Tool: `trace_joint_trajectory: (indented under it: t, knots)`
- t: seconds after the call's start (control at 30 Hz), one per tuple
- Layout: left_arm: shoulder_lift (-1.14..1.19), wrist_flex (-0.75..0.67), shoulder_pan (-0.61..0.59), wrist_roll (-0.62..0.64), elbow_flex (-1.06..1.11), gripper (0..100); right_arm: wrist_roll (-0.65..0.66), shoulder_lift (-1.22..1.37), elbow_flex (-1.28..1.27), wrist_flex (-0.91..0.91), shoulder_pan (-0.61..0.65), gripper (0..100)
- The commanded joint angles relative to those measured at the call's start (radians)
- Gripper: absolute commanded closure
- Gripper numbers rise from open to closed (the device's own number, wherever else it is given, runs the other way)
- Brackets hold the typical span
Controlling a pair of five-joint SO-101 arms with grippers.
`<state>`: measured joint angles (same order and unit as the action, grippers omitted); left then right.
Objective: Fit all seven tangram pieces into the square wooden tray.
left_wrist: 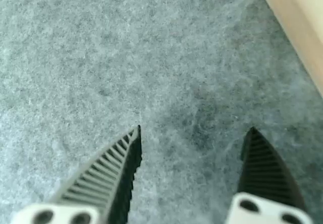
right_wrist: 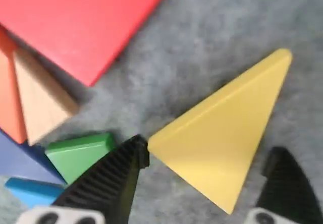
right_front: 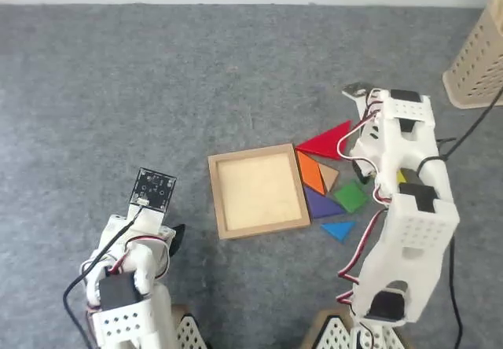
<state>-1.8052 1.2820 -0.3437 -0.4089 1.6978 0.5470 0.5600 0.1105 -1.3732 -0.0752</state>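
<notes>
Shows nothing seated so far: square wooden tray bare, all seven pieces loose on the felt just right of it. Straddles the yellow triangle with the right gripper spread wide, not clamped. Hangs the left gripper wide over felt, near-left of the tray.

A perforated beige container stands on grey felt.

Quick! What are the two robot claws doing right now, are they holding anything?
Left gripper: open, holding nothing, above the grey mat.
Right gripper: open, straddling the yellow triangle, not gripping it.
</notes>
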Motion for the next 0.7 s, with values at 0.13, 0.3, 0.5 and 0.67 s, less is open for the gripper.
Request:
trace_joint_trajectory:
  t: [0.13, 0.3, 0.5, 0.67]
  knots:
    - [-0.017, 0.003, 0.003, 0.006, -0.013, 70, -0.023, -0.012, 0.048, -0.001, -0.001, 71.7]
    - [-0.017, 0.003, 0.003, 0.006, -0.013, 70, -0.023, -0.012, 0.048, 0.012, 0.038, 67.4]
    - [-0.017, 0.002, 0.003, 0.006, -0.013, 70, -0.015, -0.007, 0.048, 0.065, 0.091, 63.8]
    - [-0.017, 0.002, 0.003, 0.006, -0.013, 70, -0.021, 0.001, 0.044, 0.062, 0.087, 70.1]
